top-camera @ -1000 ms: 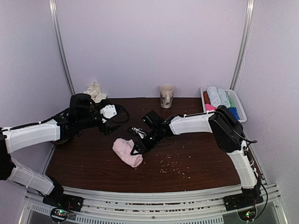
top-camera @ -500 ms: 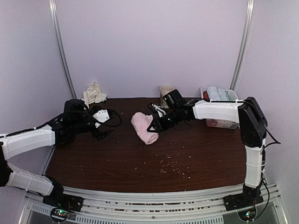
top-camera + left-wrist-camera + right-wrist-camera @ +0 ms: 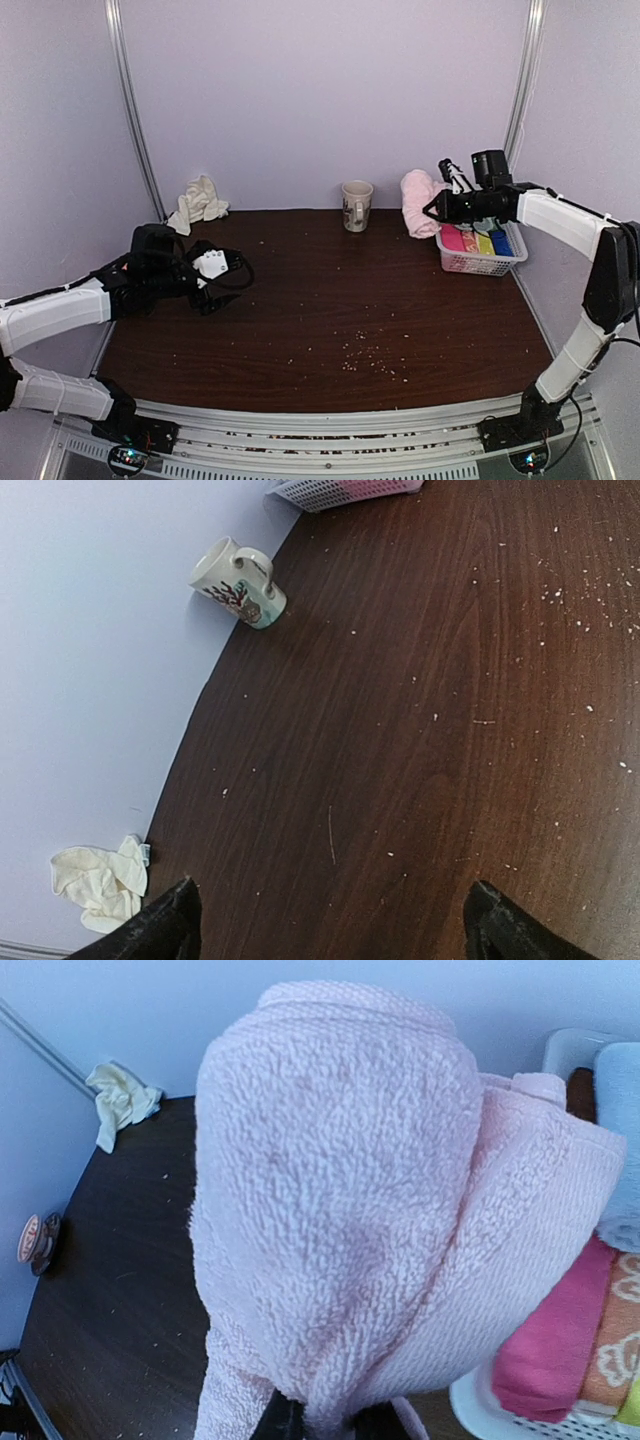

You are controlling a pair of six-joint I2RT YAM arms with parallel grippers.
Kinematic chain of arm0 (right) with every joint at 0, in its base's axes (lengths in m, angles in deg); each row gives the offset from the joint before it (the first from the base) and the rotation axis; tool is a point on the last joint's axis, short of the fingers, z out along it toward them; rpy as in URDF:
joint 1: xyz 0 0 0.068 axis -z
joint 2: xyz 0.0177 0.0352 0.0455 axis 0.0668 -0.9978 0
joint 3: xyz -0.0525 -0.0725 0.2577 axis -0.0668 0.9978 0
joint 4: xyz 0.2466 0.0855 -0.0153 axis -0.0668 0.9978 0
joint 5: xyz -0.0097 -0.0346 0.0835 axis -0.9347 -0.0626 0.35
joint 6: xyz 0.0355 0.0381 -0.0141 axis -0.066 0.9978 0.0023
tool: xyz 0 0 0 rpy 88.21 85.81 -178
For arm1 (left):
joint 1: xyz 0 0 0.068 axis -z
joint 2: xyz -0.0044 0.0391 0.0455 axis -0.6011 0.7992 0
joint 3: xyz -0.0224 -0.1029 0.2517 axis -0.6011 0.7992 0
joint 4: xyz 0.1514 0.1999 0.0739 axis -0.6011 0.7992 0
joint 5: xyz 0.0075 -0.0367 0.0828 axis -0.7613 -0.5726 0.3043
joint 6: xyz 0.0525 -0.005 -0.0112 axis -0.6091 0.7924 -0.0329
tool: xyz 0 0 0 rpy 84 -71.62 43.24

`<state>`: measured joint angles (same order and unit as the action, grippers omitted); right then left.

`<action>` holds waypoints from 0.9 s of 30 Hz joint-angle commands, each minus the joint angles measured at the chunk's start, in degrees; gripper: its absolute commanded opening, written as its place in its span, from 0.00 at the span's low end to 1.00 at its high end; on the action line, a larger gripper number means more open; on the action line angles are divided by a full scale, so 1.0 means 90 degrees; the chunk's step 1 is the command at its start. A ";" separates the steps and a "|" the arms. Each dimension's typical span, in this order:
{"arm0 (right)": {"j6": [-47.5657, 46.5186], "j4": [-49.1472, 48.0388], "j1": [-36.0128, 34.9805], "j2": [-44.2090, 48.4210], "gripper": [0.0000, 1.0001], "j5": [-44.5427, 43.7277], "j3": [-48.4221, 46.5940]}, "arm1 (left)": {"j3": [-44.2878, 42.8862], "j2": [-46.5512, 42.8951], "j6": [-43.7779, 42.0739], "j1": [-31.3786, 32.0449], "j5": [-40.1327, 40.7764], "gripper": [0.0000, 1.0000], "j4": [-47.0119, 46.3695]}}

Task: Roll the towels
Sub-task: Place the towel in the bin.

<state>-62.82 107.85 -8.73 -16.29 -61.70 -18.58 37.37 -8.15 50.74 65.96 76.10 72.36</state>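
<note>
The pale pink towel [image 3: 415,200], bundled into a roll, hangs in the air at the back right, just left of the basket. My right gripper [image 3: 432,212] is shut on its right side. In the right wrist view the pink towel [image 3: 340,1190] fills most of the picture, with the dark fingertips [image 3: 283,1422] pinching it at the bottom. The cream-white towel [image 3: 198,200] lies crumpled in the back left corner, and shows as the same heap [image 3: 95,885] in the left wrist view. My left gripper [image 3: 228,275] hovers over the left of the table, open and empty [image 3: 335,930].
A white basket [image 3: 478,268] at the back right holds bright pink, yellow, green and blue rolled towels, with light blue ones behind. A patterned mug [image 3: 356,205] stands at the back middle. Crumbs [image 3: 370,355] are scattered over the dark wooden table [image 3: 330,310].
My right arm has lifted the pink towel off the middle of the table and carried it to the back right, beside the basket. The left arm has drawn back a little to the left.
</note>
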 commanded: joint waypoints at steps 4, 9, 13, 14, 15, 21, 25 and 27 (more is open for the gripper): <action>-0.0269 0.0193 0.1229 -0.0402 0.00 0.0090 -0.0252 | 0.0076 -0.0153 -0.0056 -0.0051 -0.0374 0.93 -0.0022; -0.0579 0.0429 0.1854 -0.0588 0.00 0.0342 -0.0294 | 0.0203 -0.0196 -0.0055 -0.0050 -0.0380 0.93 -0.0088; -0.0795 0.0628 0.2145 -0.0782 0.00 0.0193 -0.0292 | 0.0252 -0.0226 -0.0053 -0.0051 -0.0456 0.93 -0.0099; -0.0843 0.0702 0.2171 -0.0852 0.00 0.0172 -0.0306 | 0.0254 -0.0235 -0.0055 -0.0054 -0.0485 0.92 -0.0099; -0.0900 0.0771 0.2192 -0.0949 0.00 0.0167 -0.0341 | 0.0263 -0.0232 -0.0051 -0.0052 -0.0496 0.93 -0.0094; -0.1072 0.1025 0.2280 -0.1484 0.00 0.0382 -0.0515 | 0.0342 -0.0279 -0.0064 -0.0050 -0.0541 0.92 -0.0122; -0.1087 0.1057 0.2341 -0.1815 0.00 0.1042 -0.0537 | 0.0386 -0.0288 -0.0074 -0.0051 -0.0568 0.93 -0.0148; -0.1099 0.1162 0.2352 -0.1947 0.00 0.1242 -0.0581 | 0.0390 -0.0281 -0.0075 -0.0053 -0.0578 0.92 -0.0148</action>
<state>-71.52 114.93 11.97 -31.39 -56.52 -22.33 40.45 -9.89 50.48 65.92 72.27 73.37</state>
